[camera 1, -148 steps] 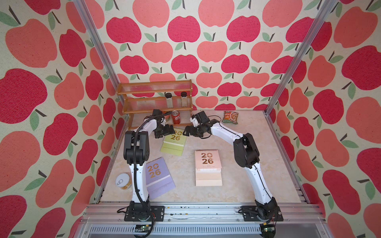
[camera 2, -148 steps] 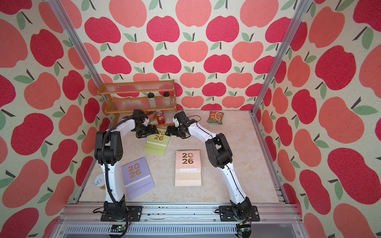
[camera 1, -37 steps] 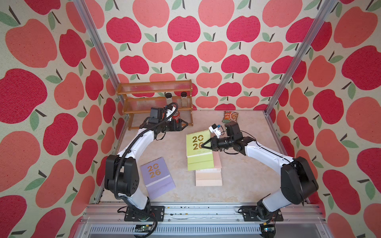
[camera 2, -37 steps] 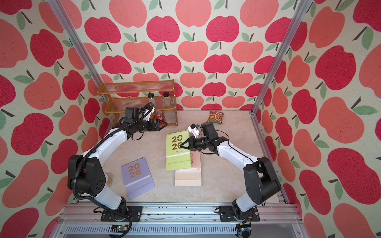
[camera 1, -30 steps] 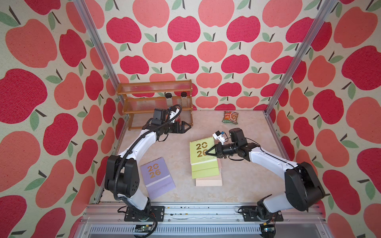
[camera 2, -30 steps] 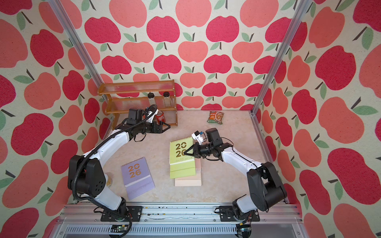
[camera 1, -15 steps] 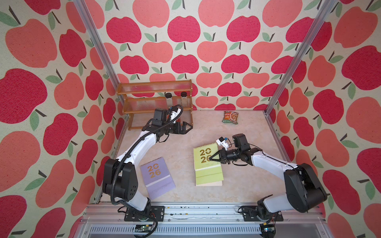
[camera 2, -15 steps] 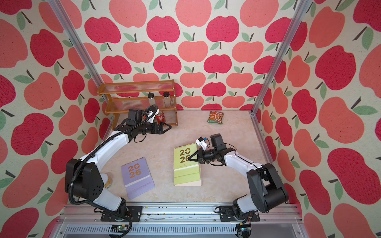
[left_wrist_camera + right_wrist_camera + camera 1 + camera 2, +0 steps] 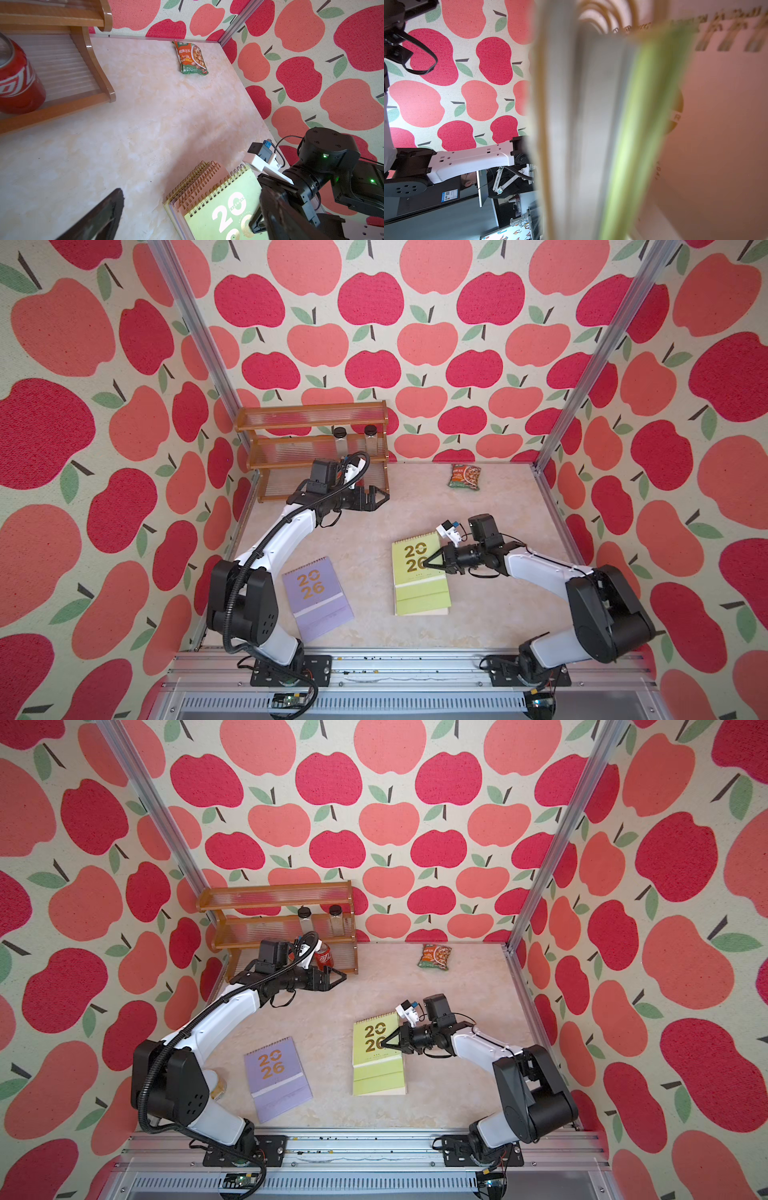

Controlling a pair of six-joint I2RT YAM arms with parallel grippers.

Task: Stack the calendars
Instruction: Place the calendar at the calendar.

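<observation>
Your right gripper [image 9: 428,563] is clamped on the right edge of the green calendar [image 9: 413,574], its jaws pinched nearly together over the pages. That calendar tops the stack [image 9: 192,186], which sits right of the middle of the desk [image 9: 353,539], towards the front edge. In the left wrist view its spiral end sits offset from the spirals below and looks raised a little. A peach edge of the stack peeks out along the green calendar's front in both top views, and along its right side in the top right view. The middle of the right wrist view is filled with blurred green and white pages, too close to make out clearly.

The lilac calendar [image 9: 316,598] lies flat and alone near the front left corner, slightly askew and well apart from the stack.

Your left gripper [image 9: 384,497] hangs with its jaws spread wide and nothing between them, above the desk just in front of the rack [image 9: 311,423] in the back left corner. A red can [image 9: 324,959] stands on the rack's lowest shelf. The packet [image 9: 465,477] lies by the back edge.
</observation>
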